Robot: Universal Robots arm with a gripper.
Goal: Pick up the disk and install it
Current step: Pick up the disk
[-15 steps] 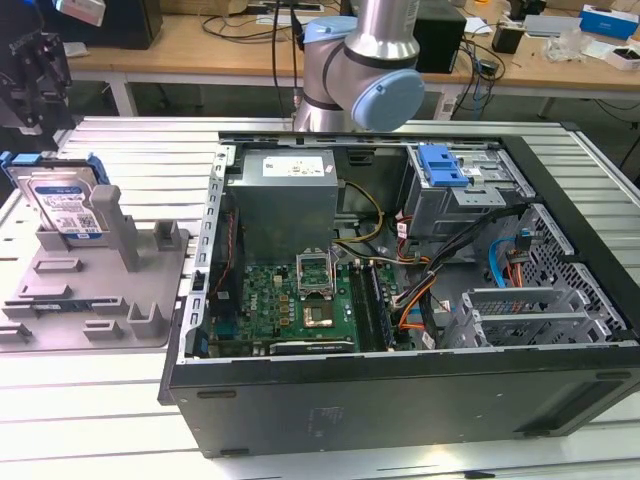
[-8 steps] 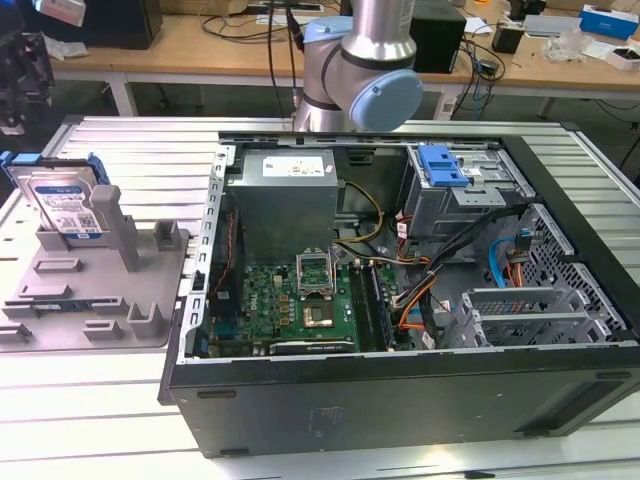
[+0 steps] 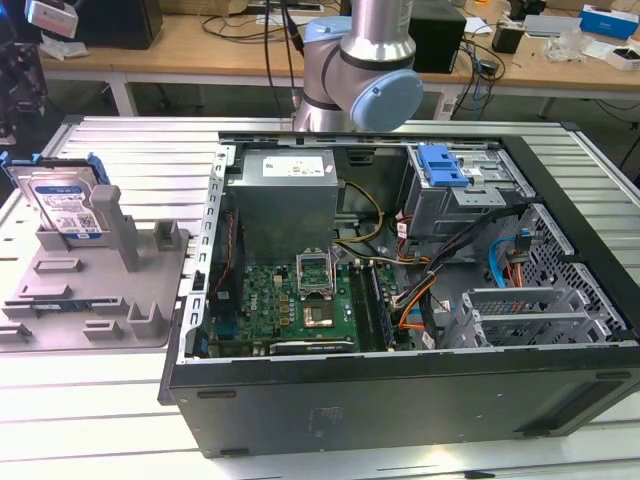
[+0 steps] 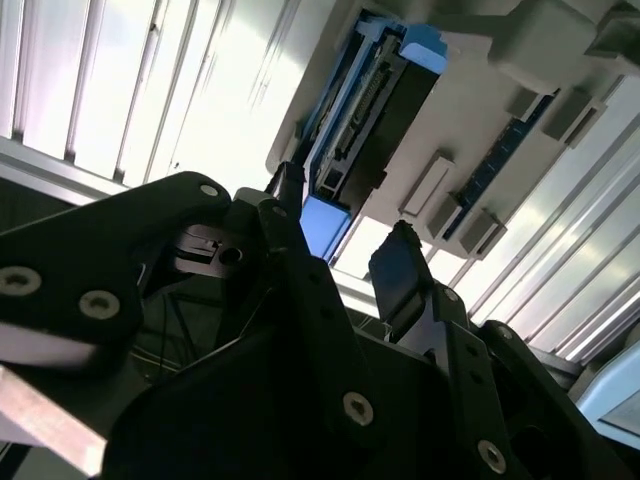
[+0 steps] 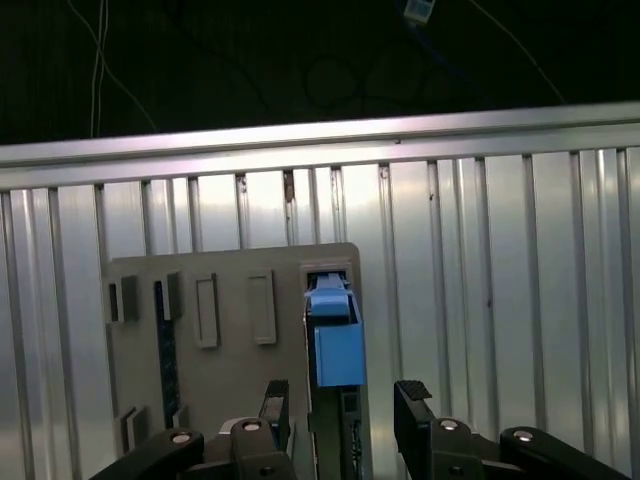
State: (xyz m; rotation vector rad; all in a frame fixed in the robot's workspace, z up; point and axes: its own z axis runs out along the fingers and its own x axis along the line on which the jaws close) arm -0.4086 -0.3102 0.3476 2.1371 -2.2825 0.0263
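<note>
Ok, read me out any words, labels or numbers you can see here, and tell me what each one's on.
No text is legible; every bit of print is too small or blurred.
White-and-blue label on the disk: print unreadable.
White sticker on top of the power supply in the computer case: unreadable.
Marking on the blue box at the exterior view's upper right: unreadable.

Base of disk (image 3: 62,200) behind grey fixture (image 3: 100,290)
</note>
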